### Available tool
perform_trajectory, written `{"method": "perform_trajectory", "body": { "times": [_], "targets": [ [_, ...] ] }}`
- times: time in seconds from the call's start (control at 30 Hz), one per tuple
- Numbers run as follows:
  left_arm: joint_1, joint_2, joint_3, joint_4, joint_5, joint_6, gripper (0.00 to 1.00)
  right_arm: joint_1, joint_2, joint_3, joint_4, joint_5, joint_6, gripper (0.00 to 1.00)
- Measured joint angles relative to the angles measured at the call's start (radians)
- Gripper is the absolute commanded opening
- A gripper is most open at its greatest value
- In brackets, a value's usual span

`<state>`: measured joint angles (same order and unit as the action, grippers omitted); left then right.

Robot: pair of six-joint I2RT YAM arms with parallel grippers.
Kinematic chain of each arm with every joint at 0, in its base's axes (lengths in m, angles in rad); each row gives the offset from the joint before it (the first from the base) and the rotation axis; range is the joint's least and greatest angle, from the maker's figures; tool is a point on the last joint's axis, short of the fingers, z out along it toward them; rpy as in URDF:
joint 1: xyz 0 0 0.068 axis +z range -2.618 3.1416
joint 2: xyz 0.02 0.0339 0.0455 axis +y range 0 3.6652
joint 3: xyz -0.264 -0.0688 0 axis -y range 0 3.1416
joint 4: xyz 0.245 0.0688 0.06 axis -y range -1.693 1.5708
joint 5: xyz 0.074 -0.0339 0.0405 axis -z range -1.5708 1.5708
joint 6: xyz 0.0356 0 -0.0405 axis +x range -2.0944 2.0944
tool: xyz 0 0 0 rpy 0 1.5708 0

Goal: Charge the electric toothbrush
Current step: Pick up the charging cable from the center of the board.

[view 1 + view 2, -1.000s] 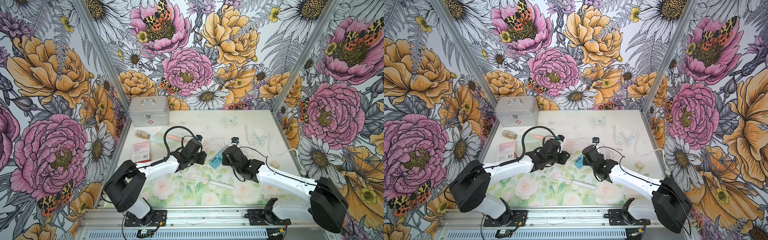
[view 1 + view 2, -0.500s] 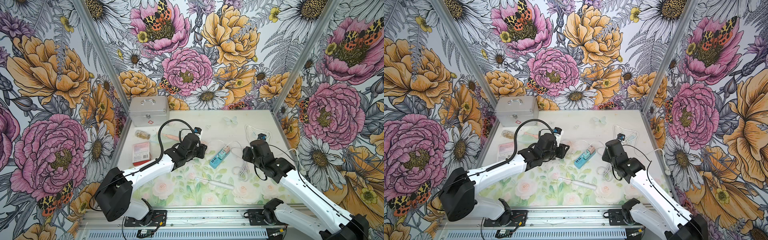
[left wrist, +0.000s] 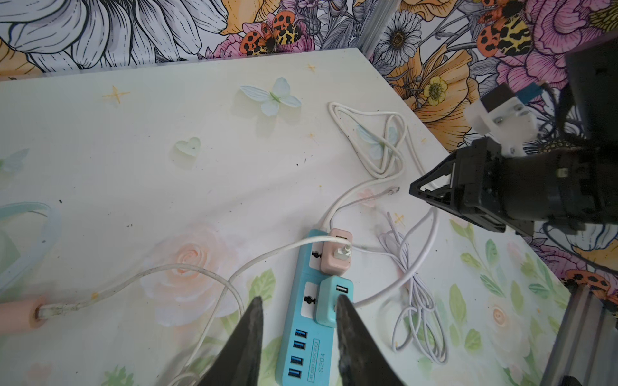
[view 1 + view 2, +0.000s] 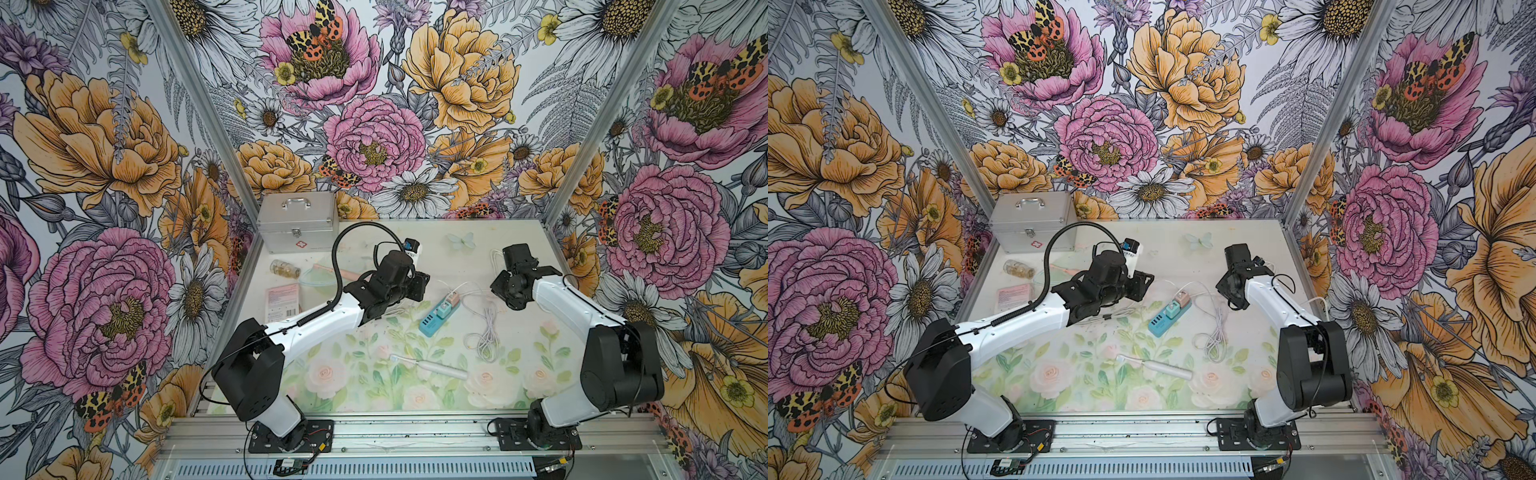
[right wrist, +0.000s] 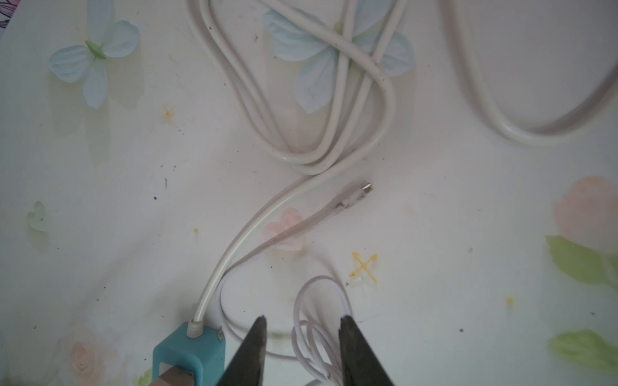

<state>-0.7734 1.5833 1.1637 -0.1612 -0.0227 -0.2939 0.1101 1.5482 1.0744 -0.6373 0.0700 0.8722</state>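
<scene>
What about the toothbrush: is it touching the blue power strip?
Apart. Both top views show the toothbrush lying on the table, with bare surface between it and the power strip.

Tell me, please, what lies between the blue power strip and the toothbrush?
Nothing: in both top views only bare table separates the power strip from the toothbrush.

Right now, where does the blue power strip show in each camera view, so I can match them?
In both top views: the power strip lies mid-table, between the two arms.
Left wrist view: power strip under the open left gripper.
Right wrist view: only its cord end shows, beside the right gripper.
Shared landmark: the butterfly print.
</scene>
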Motion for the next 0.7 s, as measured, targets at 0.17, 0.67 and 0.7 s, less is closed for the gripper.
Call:
{"method": "perform_trajectory", "body": {
  "times": [0.17, 0.67, 0.7],
  "targets": [
    [0.024, 0.136, 0.16, -0.019, 0.058, 0.061, 0.41, -0.051, 0.011, 0.012, 0.053, -0.049, -0.02, 0.42],
    [0.052, 0.305, 0.25, -0.106, 0.203, 0.402, 0.54, -0.116, 0.012, -0.055, 0.055, -0.068, -0.056, 0.44],
    [0.052, 0.305, 0.25, -0.105, 0.196, 0.417, 0.54, -0.119, 0.012, -0.055, 0.056, -0.069, -0.06, 0.44]
  ]
}}
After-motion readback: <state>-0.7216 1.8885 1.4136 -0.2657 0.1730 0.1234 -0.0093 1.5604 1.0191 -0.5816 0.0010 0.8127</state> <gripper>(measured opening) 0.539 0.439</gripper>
